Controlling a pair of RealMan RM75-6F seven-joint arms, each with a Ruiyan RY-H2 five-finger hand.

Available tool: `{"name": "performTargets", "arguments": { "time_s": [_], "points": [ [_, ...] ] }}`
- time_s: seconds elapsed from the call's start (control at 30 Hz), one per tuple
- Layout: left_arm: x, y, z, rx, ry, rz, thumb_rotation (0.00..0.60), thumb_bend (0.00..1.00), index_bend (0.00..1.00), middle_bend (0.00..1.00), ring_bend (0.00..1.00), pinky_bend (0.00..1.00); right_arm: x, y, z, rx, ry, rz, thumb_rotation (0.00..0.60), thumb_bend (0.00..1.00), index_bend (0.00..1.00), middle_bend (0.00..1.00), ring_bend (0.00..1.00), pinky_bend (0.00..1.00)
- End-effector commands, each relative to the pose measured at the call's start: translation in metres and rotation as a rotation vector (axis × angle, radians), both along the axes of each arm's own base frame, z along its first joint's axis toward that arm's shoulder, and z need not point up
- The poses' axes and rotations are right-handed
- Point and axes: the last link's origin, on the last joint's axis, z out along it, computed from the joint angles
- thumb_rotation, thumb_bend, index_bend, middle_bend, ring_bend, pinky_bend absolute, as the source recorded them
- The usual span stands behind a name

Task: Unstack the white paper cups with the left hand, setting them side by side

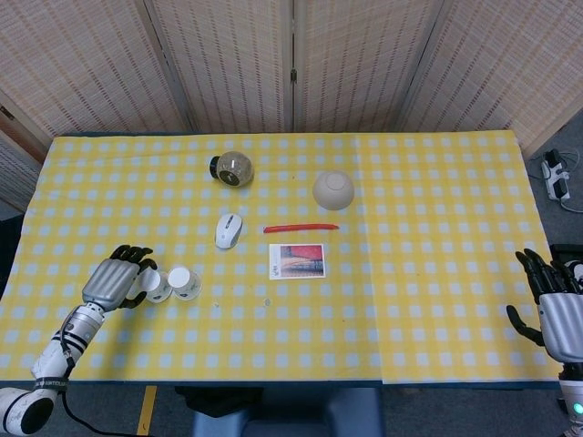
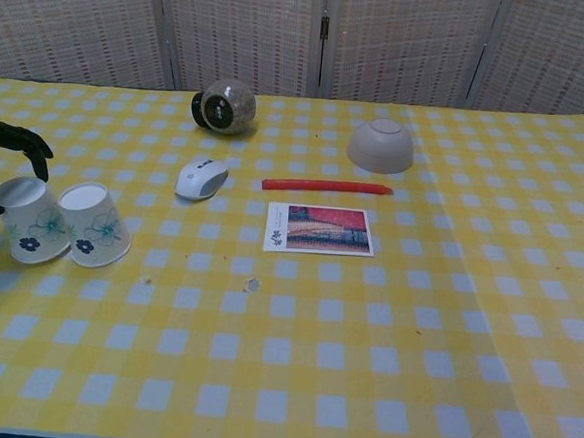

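Two white paper cups with blue flower prints stand upside down, side by side, at the front left of the table. My left hand (image 1: 114,283) wraps around the left cup (image 1: 158,288) (image 2: 31,221), its fingers (image 2: 22,141) arched over the cup and the thumb at the cup's left side. The right cup (image 1: 185,282) (image 2: 94,225) stands free, almost touching the left one. My right hand (image 1: 553,310) hovers at the table's right edge with its fingers spread and nothing in them; the chest view does not show it.
A white computer mouse (image 2: 202,178) lies just behind the cups. Further back are a round jar on its side (image 2: 226,105) and an upturned beige bowl (image 2: 380,146); a red stick (image 2: 326,186) and a picture card (image 2: 320,229) lie to the right of the mouse. The yellow checked cloth (image 2: 362,364) covers the table.
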Motion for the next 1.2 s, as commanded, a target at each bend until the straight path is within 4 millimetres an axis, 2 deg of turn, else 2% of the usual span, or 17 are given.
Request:
{"name": "performTargets", "arguments": {
  "time_s": [0.03, 0.3, 0.6, 0.77, 0.9, 1.07, 1.2],
  "points": [
    [-0.001, 0.001, -0.001, 0.004, 0.004, -0.004, 0.600, 0.60, 0.40, 0.17, 0.13, 0.12, 0.000, 0.000, 0.000, 0.000, 0.000, 0.000, 0.600, 0.38, 0.07, 0.11, 0.19, 0.13],
    [-0.001, 0.001, -0.003, 0.005, 0.004, 0.000, 0.600, 0.58, 0.36, 0.17, 0.13, 0.12, -0.001, 0.000, 0.000, 0.000, -0.002, -0.003, 0.600, 0.38, 0.07, 0.11, 0.19, 0.13],
    [0.001, 0.001, -0.005, 0.000, 0.003, -0.002, 0.600, 0.53, 0.24, 0.16, 0.12, 0.11, -0.002, 0.001, 0.001, -0.003, -0.005, -0.007, 0.600, 0.38, 0.07, 0.12, 0.19, 0.13],
    [0.005, -0.003, -0.005, -0.014, 0.003, -0.005, 0.600, 0.51, 0.15, 0.15, 0.10, 0.10, -0.002, 0.001, 0.001, -0.004, -0.005, -0.009, 0.600, 0.38, 0.07, 0.12, 0.19, 0.13],
    [0.010, -0.006, -0.003, -0.017, 0.001, -0.017, 0.600, 0.50, 0.12, 0.14, 0.10, 0.10, -0.002, 0.000, 0.001, -0.003, -0.005, -0.007, 0.600, 0.38, 0.07, 0.12, 0.19, 0.13],
    [0.017, -0.007, 0.007, 0.001, -0.022, -0.016, 0.600, 0.50, 0.11, 0.14, 0.10, 0.09, -0.003, 0.000, 0.002, -0.006, -0.005, -0.008, 0.600, 0.38, 0.07, 0.12, 0.19, 0.13],
    [0.022, -0.004, 0.026, 0.064, -0.073, 0.005, 0.600, 0.49, 0.11, 0.13, 0.10, 0.09, -0.004, 0.000, 0.003, -0.007, -0.006, -0.013, 0.600, 0.38, 0.07, 0.12, 0.19, 0.12]
  ]
}}
